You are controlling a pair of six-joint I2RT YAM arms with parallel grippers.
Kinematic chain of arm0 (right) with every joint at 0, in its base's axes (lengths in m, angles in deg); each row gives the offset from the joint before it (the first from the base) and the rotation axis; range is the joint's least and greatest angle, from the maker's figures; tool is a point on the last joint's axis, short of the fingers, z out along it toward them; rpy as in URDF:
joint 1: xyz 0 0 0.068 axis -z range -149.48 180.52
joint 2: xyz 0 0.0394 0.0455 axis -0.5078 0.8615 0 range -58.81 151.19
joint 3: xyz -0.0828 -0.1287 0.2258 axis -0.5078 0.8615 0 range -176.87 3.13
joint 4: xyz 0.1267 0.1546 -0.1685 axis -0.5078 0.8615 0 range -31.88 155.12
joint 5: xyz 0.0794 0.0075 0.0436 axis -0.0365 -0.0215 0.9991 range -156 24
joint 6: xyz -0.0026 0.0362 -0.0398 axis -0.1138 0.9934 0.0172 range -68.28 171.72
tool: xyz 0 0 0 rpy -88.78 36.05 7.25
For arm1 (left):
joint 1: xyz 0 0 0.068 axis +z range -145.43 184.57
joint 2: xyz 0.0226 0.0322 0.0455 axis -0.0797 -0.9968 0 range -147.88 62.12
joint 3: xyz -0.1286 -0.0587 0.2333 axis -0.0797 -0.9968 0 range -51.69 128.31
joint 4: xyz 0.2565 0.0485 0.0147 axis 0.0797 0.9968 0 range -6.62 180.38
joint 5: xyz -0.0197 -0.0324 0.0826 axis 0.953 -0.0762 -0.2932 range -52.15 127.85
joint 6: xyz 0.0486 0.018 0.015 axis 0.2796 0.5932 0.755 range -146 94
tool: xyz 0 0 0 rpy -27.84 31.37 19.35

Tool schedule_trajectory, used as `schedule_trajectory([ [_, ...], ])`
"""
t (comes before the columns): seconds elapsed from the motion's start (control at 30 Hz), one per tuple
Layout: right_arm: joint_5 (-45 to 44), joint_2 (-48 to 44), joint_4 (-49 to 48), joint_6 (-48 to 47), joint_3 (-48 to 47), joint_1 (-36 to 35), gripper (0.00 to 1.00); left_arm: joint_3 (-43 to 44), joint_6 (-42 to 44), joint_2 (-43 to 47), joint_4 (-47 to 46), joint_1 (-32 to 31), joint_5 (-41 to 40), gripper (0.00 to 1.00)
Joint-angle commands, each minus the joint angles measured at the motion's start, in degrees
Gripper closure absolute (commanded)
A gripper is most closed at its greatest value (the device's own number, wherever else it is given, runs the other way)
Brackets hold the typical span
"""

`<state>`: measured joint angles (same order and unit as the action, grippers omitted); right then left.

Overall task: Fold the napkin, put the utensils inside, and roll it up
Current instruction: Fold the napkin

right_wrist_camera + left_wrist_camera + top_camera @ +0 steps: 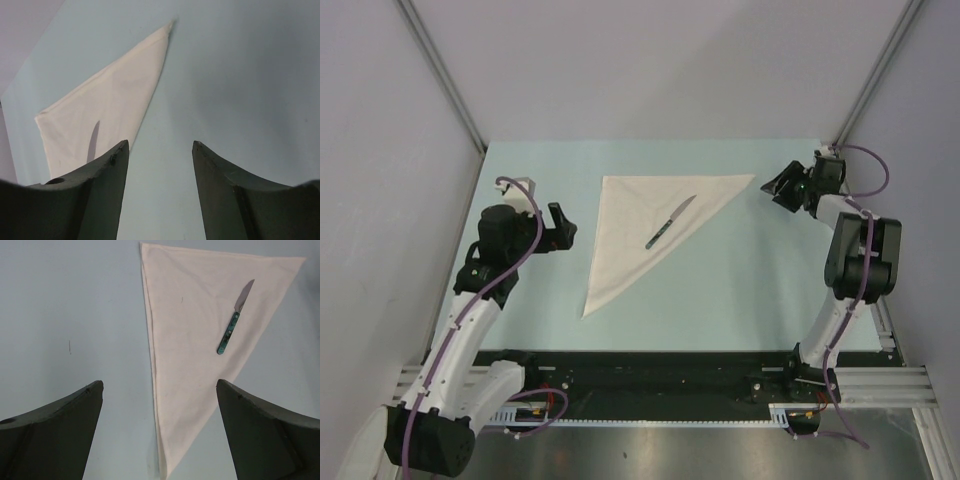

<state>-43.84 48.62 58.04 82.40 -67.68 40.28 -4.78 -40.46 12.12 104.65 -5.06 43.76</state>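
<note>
The cream napkin (628, 232) lies folded into a triangle on the pale table, its long point toward the near side. A small knife (669, 222) with a silver blade and a dark bluish handle rests on it at a slant. My left gripper (560, 226) hovers just left of the napkin, open wide and holding nothing. In the left wrist view the napkin (190, 345) and the knife (234, 326) lie ahead of that gripper (159, 384). My right gripper (778, 187) is by the napkin's far right corner, open and holding nothing. In the right wrist view the gripper (160, 143) is over bare table with the napkin (112, 105) to its left.
The light blue table (750, 280) is bounded by grey walls on the left, right and back. The arm bases and a black rail (650, 375) run along the near edge.
</note>
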Motion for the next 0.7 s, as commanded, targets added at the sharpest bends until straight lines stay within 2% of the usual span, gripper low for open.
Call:
schedule_trajectory([
  [0.0,8.34,9.60,-5.19,-2.64,-7.23,0.44,0.42,0.19,2.15,-1.06,-0.80,-0.22,-2.04,0.00],
  [0.27,8.61,18.85,-5.64,-5.19,-15.76,0.52,0.43,0.90,2.94,-4.31,-0.36,0.22,-3.45,0.00],
  [0.43,6.59,24.82,-1.51,-6.59,-23.31,0.35,0.44,1.33,2.86,-5.63,-0.27,0.93,-3.28,0.00],
  [0.67,3.16,30.19,9.28,-8.96,-33.77,-0.61,0.45,1.95,2.51,-7.22,-0.27,1.80,-1.70,0.00],
])
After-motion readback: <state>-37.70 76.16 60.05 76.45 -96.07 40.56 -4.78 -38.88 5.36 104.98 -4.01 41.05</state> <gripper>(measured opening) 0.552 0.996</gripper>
